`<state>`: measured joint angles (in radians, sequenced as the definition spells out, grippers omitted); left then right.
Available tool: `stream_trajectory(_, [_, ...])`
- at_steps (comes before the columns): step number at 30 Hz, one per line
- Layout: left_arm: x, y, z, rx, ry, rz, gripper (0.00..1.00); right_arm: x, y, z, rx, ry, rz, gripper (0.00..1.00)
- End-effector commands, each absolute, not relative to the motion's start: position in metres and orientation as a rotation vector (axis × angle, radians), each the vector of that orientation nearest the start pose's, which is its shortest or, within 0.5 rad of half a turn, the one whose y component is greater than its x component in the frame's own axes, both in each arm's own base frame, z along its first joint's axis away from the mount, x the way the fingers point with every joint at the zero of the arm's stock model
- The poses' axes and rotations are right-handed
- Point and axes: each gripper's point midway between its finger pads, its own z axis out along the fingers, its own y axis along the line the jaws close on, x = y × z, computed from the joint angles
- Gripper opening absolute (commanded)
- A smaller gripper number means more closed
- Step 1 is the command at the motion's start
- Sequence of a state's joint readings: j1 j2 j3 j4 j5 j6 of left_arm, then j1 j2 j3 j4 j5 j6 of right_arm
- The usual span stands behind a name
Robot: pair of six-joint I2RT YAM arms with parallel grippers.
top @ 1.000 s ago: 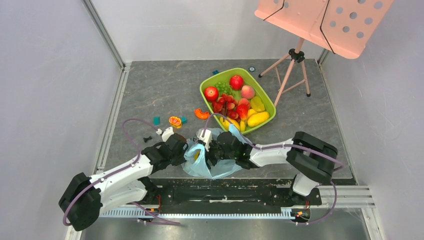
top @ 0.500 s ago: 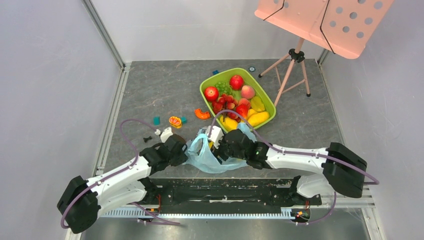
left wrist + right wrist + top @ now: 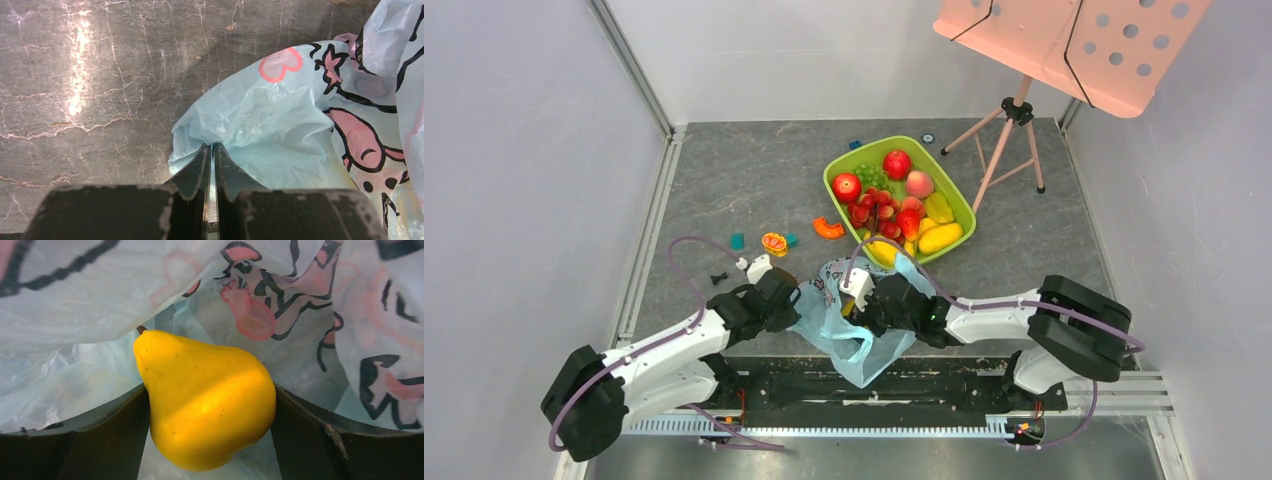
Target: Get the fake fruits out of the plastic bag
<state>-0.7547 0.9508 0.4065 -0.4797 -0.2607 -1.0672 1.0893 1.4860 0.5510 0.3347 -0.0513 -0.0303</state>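
Pear-shaped fake fruit [image 3: 205,405], between the open fingers of the right hand [image 3: 209,390], sat inside the plastic bag [image 3: 859,360], which had stretched toward the near edge of the tabletop [image 3: 724,180] since that arm drew back while the left hand [image 3: 211,155] pinched its rim, so extraction looked underway.

Grey marbled tabletop [image 3: 744,180], plain white walls [image 3: 524,150], pink music stand [image 3: 1064,45] (tripod legs) back-rt.
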Motion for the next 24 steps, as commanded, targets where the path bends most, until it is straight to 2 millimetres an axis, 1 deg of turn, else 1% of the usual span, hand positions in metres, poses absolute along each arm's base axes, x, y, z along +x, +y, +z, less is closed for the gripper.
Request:
stream_trajectory(1, [0.184,-0.155,0.04,-0.422,2.497,-0.384,0.11,0.169,0.355,0.054,-1.106,1.825,0.764,0.83])
stream_trajectory(6, [0.183,-0.153,0.036,-0.403,2.508,-0.361,0.1,0.168,0.356,0.053,-1.091,1.823,0.778,0.92])
stream_trajectory(8, [0.182,-0.153,0.035,-0.403,2.511,-0.36,0.11,0.166,0.358,0.055,-1.103,1.809,0.794,0.98])
stream_trajectory(14, [0.181,-0.152,0.033,-0.408,2.514,-0.363,0.11,0.166,0.361,0.065,-1.094,1.776,0.816,0.98])
stream_trajectory(15, [0.181,-0.153,0.033,-0.408,2.513,-0.365,0.1,0.167,0.361,0.066,-1.09,1.773,0.815,0.97])
stream_trajectory(17, [0.181,-0.153,0.033,-0.408,2.512,-0.363,0.11,0.167,0.361,0.069,-1.082,1.771,0.812,0.9])
stream_trajectory(21, [0.181,-0.153,0.032,-0.408,2.512,-0.359,0.11,0.168,0.359,0.067,-1.101,1.796,0.789,0.71])
stream_trajectory(24, [0.182,-0.152,0.031,-0.411,2.513,-0.357,0.11,0.168,0.354,0.069,-1.109,1.798,0.772,0.67])
